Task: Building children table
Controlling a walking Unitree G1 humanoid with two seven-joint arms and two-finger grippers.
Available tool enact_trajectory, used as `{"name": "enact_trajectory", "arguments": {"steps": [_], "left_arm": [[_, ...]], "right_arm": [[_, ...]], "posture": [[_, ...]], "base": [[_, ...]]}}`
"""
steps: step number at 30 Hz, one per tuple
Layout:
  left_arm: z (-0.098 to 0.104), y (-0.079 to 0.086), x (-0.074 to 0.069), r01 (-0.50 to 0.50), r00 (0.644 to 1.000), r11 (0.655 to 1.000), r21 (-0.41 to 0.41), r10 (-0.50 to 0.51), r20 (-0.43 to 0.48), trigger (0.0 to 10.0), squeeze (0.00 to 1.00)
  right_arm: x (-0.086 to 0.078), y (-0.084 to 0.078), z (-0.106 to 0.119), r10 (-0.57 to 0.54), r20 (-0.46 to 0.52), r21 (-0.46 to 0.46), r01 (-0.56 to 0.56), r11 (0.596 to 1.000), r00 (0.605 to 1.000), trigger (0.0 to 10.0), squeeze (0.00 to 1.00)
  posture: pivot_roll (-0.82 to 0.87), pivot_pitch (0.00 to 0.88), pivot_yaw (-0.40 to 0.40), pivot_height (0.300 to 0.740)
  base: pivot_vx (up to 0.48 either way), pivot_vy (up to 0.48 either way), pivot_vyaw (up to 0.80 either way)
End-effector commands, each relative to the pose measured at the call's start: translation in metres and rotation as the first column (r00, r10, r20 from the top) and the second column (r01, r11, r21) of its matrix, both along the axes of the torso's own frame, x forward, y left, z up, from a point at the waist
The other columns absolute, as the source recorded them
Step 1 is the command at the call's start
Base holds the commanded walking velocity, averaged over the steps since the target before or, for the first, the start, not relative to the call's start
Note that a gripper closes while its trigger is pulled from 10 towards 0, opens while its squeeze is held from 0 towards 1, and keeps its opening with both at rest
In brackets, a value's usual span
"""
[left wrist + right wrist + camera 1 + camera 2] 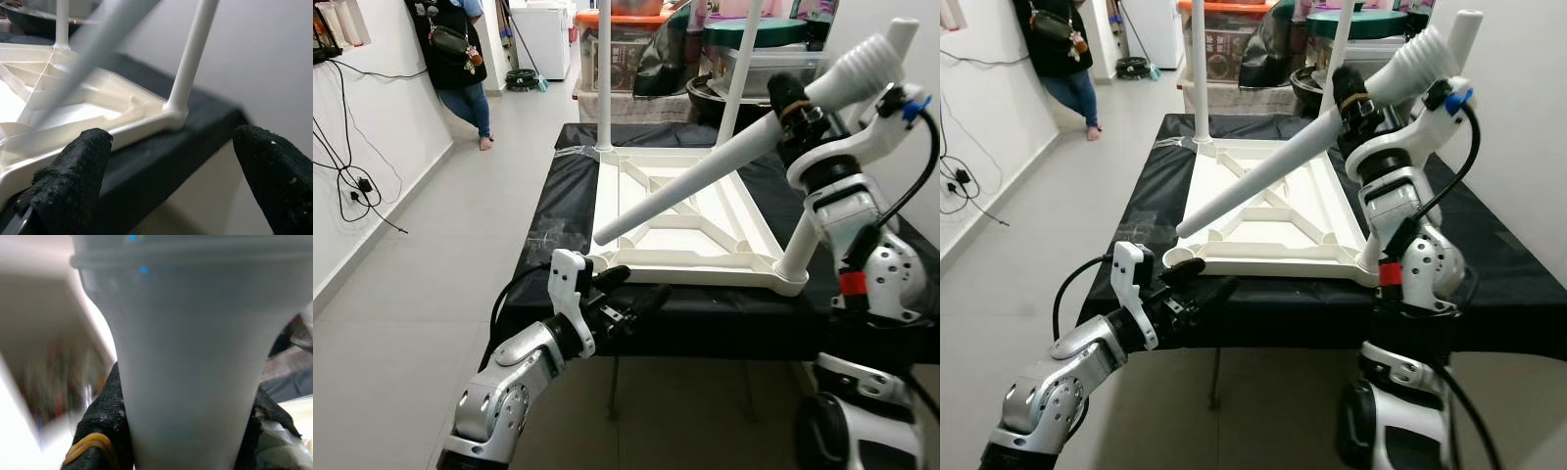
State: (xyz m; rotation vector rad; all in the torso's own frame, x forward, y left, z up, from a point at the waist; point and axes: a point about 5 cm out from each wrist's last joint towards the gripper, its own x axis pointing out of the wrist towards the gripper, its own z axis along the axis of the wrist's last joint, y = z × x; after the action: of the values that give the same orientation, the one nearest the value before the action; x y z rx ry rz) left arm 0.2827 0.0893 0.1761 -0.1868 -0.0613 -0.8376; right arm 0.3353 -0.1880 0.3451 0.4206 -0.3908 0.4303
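Observation:
A white children's table top (680, 220) lies upside down on a black-covered table (705, 308). Three white legs stand in its corners: far left (604, 78), far right (740, 69), near right (800, 247). My right gripper (793, 103) is shut on a fourth leg (705, 176). That leg slants down, its thin end above the near-left corner socket (1178, 258). The right wrist view has the leg (186, 357) between black fingers (105, 416). My left gripper (628, 291) is open, holding nothing, at the front edge beside that corner, fingertips (73, 181) apart.
A person (460, 59) stands at the back left by the white wall. Cables (352, 181) hang on the left wall and trail onto the floor. Boxes, bins and a white appliance (543, 34) crowd the back. Grey floor (440, 274) lies open on the left.

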Motion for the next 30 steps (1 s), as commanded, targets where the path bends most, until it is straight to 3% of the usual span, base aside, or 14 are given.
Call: {"name": "enact_trajectory", "arguments": {"steps": [1, 3, 5, 6, 8, 13, 19, 24, 30], "left_arm": [[-0.003, 0.006, 0.0, -0.009, 0.999, 0.995, 0.102, 0.005, 0.039, 10.0, 0.0], [-0.003, 0.006, 0.0, -0.009, 0.999, 0.995, 0.102, 0.005, 0.039, 10.0, 0.0], [0.005, 0.016, 0.001, 0.004, 0.986, 0.953, 0.302, -0.054, 0.156, 10.0, 0.0], [0.005, 0.016, 0.001, 0.004, 0.986, 0.953, 0.302, -0.054, 0.156, 10.0, 0.0], [0.017, 0.022, -0.001, 0.017, 0.964, 0.91, 0.415, -0.124, 0.233, 10.0, 0.0], [0.035, 0.032, 0.003, -0.013, 0.949, 0.905, 0.424, -0.123, 0.291, 10.0, 0.0], [0.042, 0.047, 0.024, -0.132, 0.933, 0.896, 0.424, -0.032, 0.357, 10.0, 0.0], [0.036, 0.04, 0.035, -0.089, 0.946, 0.923, 0.374, -0.04, 0.323, 10.0, 0.0], [0.033, 0.032, 0.039, -0.011, 0.955, 0.934, 0.357, -0.096, 0.281, 10.0, 0.0]], "right_arm": [[-0.007, 0.014, 0.004, 0.089, 0.03, -0.164, -0.082, 0.983, 0.996, 0.0, 0.0], [-0.007, 0.014, 0.004, 0.089, 0.03, -0.164, -0.082, 0.983, 0.996, 0.0, 0.0], [-0.012, 0.018, 0.002, 0.165, 0.031, -0.341, -0.145, 0.929, 0.986, 0.0, 0.0], [-0.012, 0.018, 0.002, 0.165, 0.031, -0.341, -0.145, 0.929, 0.986, 0.0, 0.0], [-0.016, 0.021, -0.007, 0.216, 0.005, -0.458, -0.19, 0.869, 0.976, 0.0, 0.0], [-0.019, 0.025, -0.012, 0.26, -0.038, -0.43, -0.251, 0.867, 0.965, 0.0, 0.0], [-0.028, 0.035, -0.004, 0.383, -0.039, -0.289, -0.377, 0.88, 0.923, 0.0, 0.0], [-0.03, 0.039, 0.004, 0.434, -0.001, -0.196, -0.426, 0.883, 0.901, 0.0, 0.0], [-0.031, 0.045, 0.012, 0.449, 0.035, -0.161, -0.439, 0.884, 0.893, 0.0, 0.0]], "posture": [[0.05, 0.0, -0.07, 0.74], [0.05, 0.0, -0.07, 0.74], [0.05, 0.0, -0.074, 0.74], [0.05, 0.0, -0.074, 0.74], [0.05, 0.0, -0.074, 0.74], [0.05, 0.0, -0.072, 0.74], [0.04, 0.0, -0.06, 0.74], [0.03, 0.0, -0.052, 0.74], [0.01, 0.0, -0.042, 0.74]], "base": [[0.0, 0.0, 0.0], [0.0, 0.0, 0.0], [0.0, 0.0, 0.0], [0.0, 0.0, 0.0], [0.0, 0.0, 0.0], [0.0, 0.0, 0.0], [0.0, 0.0, 0.0], [0.0, 0.0, 0.0], [0.0, 0.0, 0.0]]}}
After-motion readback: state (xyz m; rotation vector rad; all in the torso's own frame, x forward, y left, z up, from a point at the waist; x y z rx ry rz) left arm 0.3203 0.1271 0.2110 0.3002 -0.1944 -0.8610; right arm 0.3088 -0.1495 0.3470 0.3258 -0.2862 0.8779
